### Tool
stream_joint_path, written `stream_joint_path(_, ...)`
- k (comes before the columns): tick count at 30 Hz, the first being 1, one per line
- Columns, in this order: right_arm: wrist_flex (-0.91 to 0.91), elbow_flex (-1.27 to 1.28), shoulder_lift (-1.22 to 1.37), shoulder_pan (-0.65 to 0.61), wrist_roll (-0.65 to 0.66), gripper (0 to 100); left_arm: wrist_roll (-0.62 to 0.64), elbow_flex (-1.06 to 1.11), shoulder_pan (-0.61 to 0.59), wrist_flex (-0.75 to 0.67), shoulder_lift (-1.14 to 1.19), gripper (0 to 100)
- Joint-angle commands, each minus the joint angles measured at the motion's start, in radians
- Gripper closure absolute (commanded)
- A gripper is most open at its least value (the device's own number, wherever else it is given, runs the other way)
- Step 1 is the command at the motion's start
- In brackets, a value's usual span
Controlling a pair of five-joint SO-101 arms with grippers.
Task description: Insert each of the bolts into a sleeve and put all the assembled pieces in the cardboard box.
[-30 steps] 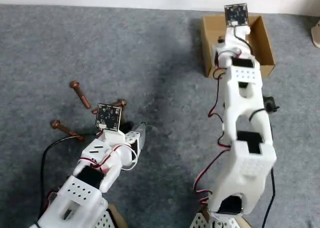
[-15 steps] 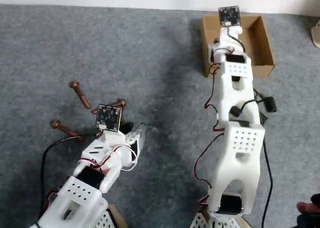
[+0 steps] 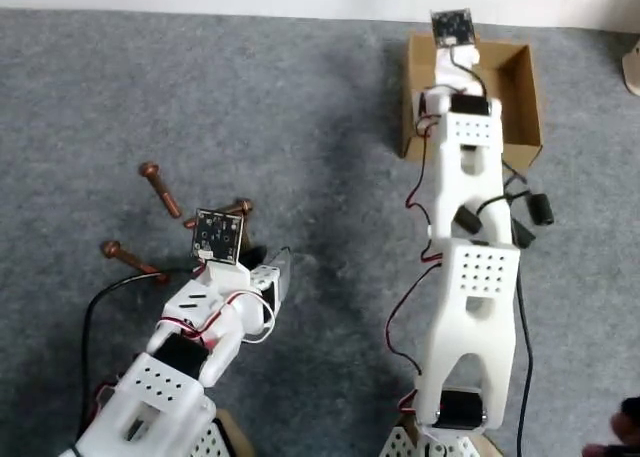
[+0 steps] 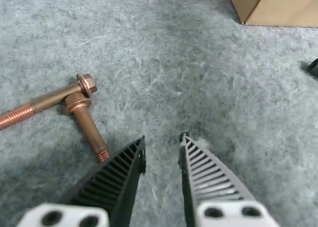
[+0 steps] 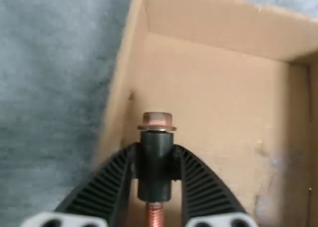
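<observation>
The right gripper [image 5: 155, 150] squeezes a black sleeve [image 5: 155, 160] with a bolt [image 5: 157, 120] inside, over the cardboard box [image 5: 223, 113]. Next, it should let go. The left gripper [image 4: 161, 140], jaws apart, waits by loose bolts [image 4: 85, 121].

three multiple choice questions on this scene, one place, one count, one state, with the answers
1. Where does the right gripper hold the sleeved bolt?
A. over the cardboard box
B. down at its own base
C. by the other arm

2. How many loose bolts lie by the left gripper in its wrist view?
A. one
B. two
C. five

3. The left gripper is:
A. open and empty
B. shut on a bolt
C. shut on a sleeve

Answers:
1 A, the box's walls and floor lie behind the held piece.
2 B, two copper bolts touch at their heads.
3 A, its jaws stand apart with nothing between them.
</observation>
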Motion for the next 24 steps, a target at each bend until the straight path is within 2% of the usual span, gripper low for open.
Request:
stream_joint_path(1, 0.102, -0.159, -0.033, -0.024, -0.064, 85.5, 0.005, -0.007, -0.012, -0.020, -0.005, 88)
stream_joint_path(5, 0.182, -0.259, -0.031, -0.021, -0.072, 85.8, 0.005, -0.007, -0.012, -0.020, -0.005, 88)
stream_joint_path(11, 0.194, -0.282, -0.030, 0.005, -0.072, 85.8, 0.005, -0.007, -0.012, -0.018, -0.005, 88)
stream_joint_path(15, 0.209, -0.285, -0.030, 0.061, -0.074, 85.8, 0.005, -0.007, -0.012, -0.018, -0.005, 88)
stream_joint_path(24, 0.437, -0.291, -0.039, 0.199, -0.066, 85.8, 0.005, -0.007, -0.008, -0.018, -0.005, 88)
